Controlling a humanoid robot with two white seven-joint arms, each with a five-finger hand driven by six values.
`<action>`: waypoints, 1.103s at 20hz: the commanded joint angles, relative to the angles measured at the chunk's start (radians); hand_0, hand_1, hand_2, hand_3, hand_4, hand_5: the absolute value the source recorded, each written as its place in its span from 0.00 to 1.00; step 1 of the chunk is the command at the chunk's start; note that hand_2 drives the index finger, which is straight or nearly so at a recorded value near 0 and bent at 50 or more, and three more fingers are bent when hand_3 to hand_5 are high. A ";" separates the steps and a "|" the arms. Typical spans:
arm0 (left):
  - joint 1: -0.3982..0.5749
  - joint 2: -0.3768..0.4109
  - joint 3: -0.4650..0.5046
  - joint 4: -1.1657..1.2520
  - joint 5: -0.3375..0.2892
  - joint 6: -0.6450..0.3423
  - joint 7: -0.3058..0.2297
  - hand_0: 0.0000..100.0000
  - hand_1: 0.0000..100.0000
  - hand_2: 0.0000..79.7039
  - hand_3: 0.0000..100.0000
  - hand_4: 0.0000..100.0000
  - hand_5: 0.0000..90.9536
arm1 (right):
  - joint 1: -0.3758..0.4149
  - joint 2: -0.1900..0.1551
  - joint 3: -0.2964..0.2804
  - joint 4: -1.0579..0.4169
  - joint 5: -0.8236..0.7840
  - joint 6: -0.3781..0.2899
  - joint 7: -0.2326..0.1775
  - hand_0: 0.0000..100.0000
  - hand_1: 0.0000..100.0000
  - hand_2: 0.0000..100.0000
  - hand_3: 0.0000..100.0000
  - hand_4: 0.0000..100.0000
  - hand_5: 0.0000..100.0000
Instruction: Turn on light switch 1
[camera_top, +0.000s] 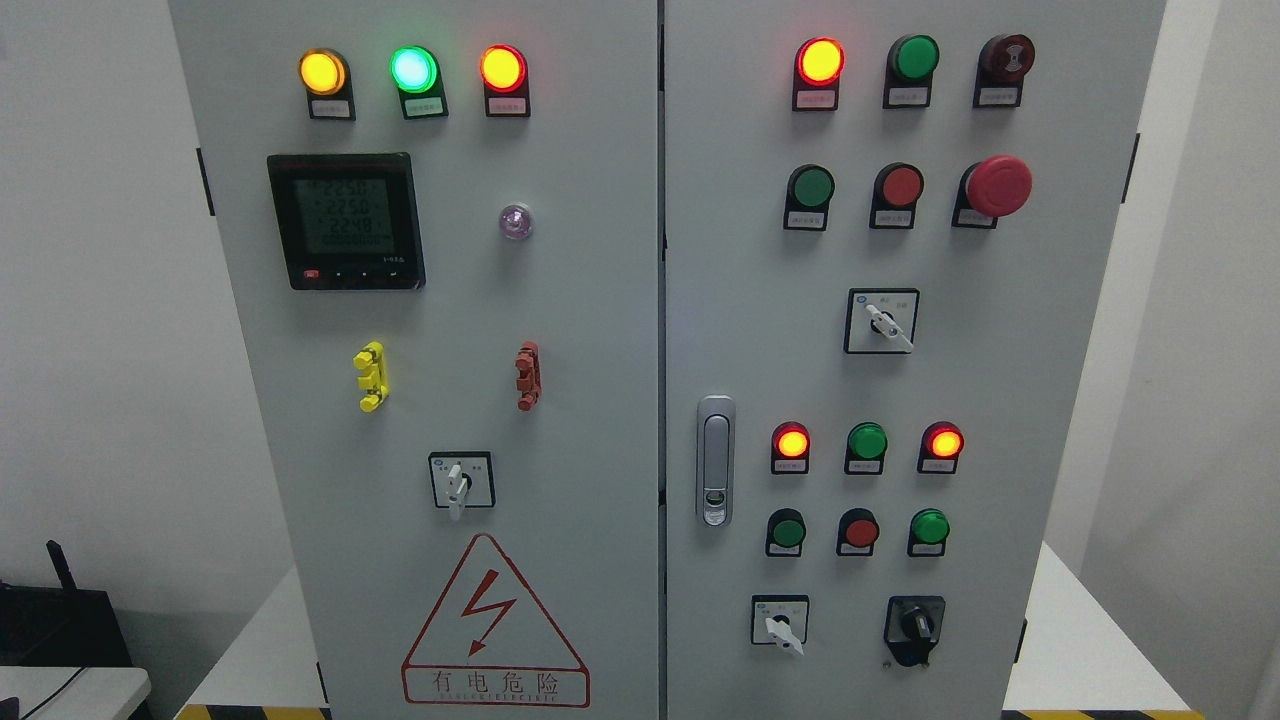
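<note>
Neither robot hand nor arm shows in the head view, so whether the fingers are spread or curled cannot be told.

Lowest on the grey metal two-door cabinet (600, 300) sits a red triangular electric-hazard sign (495, 625) on the left door. On the right door, at the same height, are a white-handled rotary switch on a square plate (780, 622) and a black rotary knob (914, 627) just beside it. Which control counts as light switch 1 cannot be told, as the label print is too small to read.

Above these come a row of green, red and green push buttons (858, 531), then a row of lamps (866, 443) with the outer two glowing orange-red. A silver door latch handle (715, 460) stands near the seam between the doors. On the left door a second white-handled rotary switch (460, 480) lies below a yellow plastic clip (371, 376) and a red plastic clip (527, 375).

Higher up are a black digital meter with a lit display (346, 221), a small clear dome lamp (516, 221), a third rotary switch (881, 321) and a red mushroom emergency button (997, 186). Along the top, yellow, green and red lamps (413, 69) glow on the left door.
</note>
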 joint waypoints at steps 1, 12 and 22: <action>-0.008 0.061 -0.219 -0.093 -0.004 0.022 0.063 0.20 0.26 0.57 0.70 0.76 0.62 | 0.000 0.000 0.020 0.000 -0.026 0.000 0.001 0.12 0.39 0.00 0.00 0.00 0.00; -0.135 0.044 -0.437 -0.116 -0.003 0.109 0.088 0.20 0.26 0.58 0.73 0.77 0.70 | 0.000 0.000 0.020 0.000 -0.026 0.000 0.001 0.12 0.39 0.00 0.00 0.00 0.00; -0.241 0.004 -0.642 -0.145 -0.047 0.270 0.267 0.18 0.28 0.59 0.74 0.78 0.70 | 0.000 0.000 0.020 0.000 -0.026 0.000 0.001 0.12 0.39 0.00 0.00 0.00 0.00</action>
